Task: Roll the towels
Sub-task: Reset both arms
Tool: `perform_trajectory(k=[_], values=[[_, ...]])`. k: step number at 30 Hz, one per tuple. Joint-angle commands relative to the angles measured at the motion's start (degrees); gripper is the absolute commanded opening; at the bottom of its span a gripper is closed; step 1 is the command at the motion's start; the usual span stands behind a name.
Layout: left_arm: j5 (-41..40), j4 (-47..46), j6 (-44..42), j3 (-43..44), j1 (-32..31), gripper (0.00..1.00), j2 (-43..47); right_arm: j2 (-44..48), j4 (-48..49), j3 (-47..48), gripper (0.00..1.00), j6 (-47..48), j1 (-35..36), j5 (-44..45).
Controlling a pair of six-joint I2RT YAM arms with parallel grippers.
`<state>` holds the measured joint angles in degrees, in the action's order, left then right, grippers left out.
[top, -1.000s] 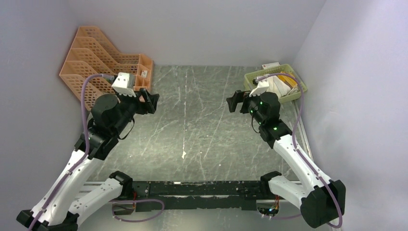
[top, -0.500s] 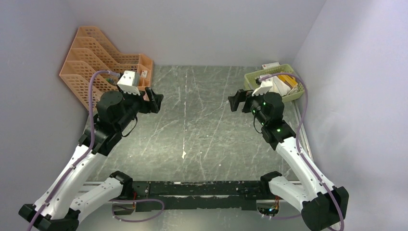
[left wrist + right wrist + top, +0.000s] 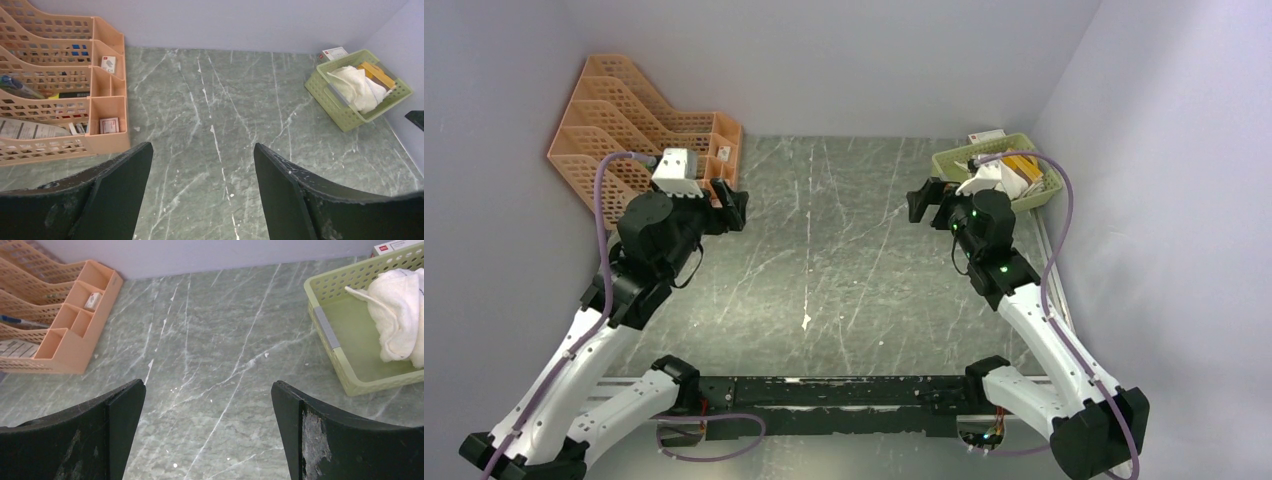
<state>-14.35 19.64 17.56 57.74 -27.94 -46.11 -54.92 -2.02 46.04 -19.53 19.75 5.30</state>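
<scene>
Both towels lie in the green basket [image 3: 946, 170] at the back right. In the left wrist view the cream-white towel [image 3: 355, 85] is bunched up, and the mustard-yellow one [image 3: 377, 75] shows behind it. The right wrist view holds only the white towel [image 3: 400, 330], inside the basket [image 3: 325, 325]. My left gripper [image 3: 732, 208] hovers over the left side of the table, open and holding nothing [image 3: 202, 150]. My right gripper [image 3: 921, 203] hangs just left of the basket, open wide and holding nothing [image 3: 207, 385].
An orange file rack [image 3: 624, 130] with papers and small items fills the back left corner. A small white and red box [image 3: 334, 52] stands behind the basket. Grey walls close in the green marble table [image 3: 824, 250] on three sides.
My left gripper swung a little right, then back left toward the rack. My right gripper edged up and right, closer to the basket. Both stayed open.
</scene>
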Motion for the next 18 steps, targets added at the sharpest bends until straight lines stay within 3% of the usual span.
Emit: perform_trajectory(k=[1, 5, 10, 18], values=[[-2.17, 1.24, -0.64, 2.33, 0.26, 0.83, -0.14, -0.14, -0.13, 2.12, 1.00, -1.25, 0.22, 1.94], [-2.43, 1.61, -1.65, 2.83, 0.26, 0.81, -0.71, 0.89, 0.53, 1.13, 1.00, -1.81, 0.24, 2.67], [-0.44, -1.01, -2.66, 1.09, 0.26, 0.94, 0.73, 0.53, 0.62, 1.10, 1.00, -2.34, 0.28, 3.45], [1.75, -2.48, -3.73, 2.20, 0.26, 0.96, -0.55, -0.69, -0.42, 2.37, 1.00, -1.23, 0.34, 4.51]])
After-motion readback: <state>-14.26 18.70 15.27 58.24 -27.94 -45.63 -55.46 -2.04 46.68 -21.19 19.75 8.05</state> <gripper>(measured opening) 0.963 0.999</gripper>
